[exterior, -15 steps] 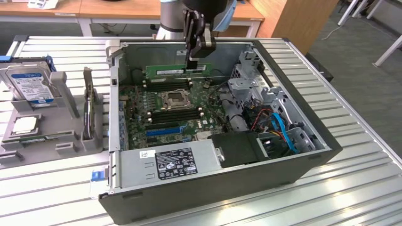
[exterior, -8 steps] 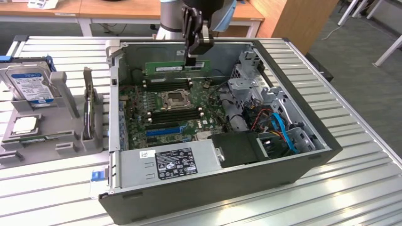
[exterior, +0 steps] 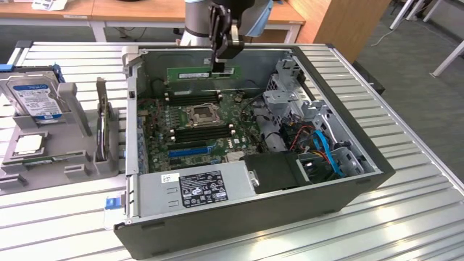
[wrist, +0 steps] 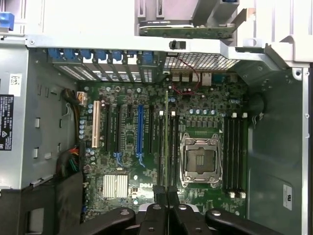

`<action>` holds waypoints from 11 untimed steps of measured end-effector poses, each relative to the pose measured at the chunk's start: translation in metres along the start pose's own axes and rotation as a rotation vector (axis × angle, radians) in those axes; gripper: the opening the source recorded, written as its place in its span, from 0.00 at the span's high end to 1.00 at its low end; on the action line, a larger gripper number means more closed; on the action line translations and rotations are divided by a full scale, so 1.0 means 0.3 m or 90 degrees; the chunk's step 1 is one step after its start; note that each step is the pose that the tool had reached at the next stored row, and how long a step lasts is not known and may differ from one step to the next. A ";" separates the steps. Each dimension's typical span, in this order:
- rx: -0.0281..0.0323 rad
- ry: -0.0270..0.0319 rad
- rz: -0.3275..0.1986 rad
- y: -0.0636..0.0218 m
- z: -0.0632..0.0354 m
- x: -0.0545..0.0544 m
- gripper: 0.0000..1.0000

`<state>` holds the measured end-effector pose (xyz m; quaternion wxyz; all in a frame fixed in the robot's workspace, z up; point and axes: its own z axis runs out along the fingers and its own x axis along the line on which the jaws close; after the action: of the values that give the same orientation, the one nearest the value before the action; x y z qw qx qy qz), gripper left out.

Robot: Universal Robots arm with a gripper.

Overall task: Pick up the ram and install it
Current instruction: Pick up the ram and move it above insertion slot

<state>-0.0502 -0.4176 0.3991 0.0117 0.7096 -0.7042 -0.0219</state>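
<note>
The ram (exterior: 203, 73) is a long green stick held level above the back of the open computer case (exterior: 362, 182). My gripper (exterior: 221, 61) is shut on its upper edge near the middle. In the wrist view the ram (wrist: 166, 137) appears edge-on as a thin green line running out from between my fingertips (wrist: 160, 193). It hangs over the motherboard (wrist: 127, 147), roughly above the dark memory slots (wrist: 173, 147) beside the processor socket (wrist: 199, 159). A second bank of slots (wrist: 234, 152) lies on the socket's other side.
A grey holder (exterior: 73, 163) at the exterior view's left carries a hard drive (exterior: 32, 98) with a blue-white label and a square silver processor chip (exterior: 27, 144). Inside the case are a power supply (exterior: 195, 187), a drive cage (exterior: 290, 103) and blue and red cables (exterior: 326, 152).
</note>
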 end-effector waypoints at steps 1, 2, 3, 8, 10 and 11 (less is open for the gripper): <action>0.0000 0.0000 0.000 0.000 0.000 -0.005 0.88; 0.0000 0.0000 0.000 0.000 0.000 -0.009 0.88; 0.0000 0.0001 0.000 0.000 0.000 -0.013 0.88; 0.0000 -0.0001 0.000 0.000 0.001 -0.013 0.88; 0.0001 -0.0002 0.000 0.000 0.004 -0.014 0.88; 0.0000 -0.0001 0.000 0.000 0.006 -0.013 0.88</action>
<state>-0.0502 -0.4135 0.3972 0.0116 0.7096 -0.7042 -0.0219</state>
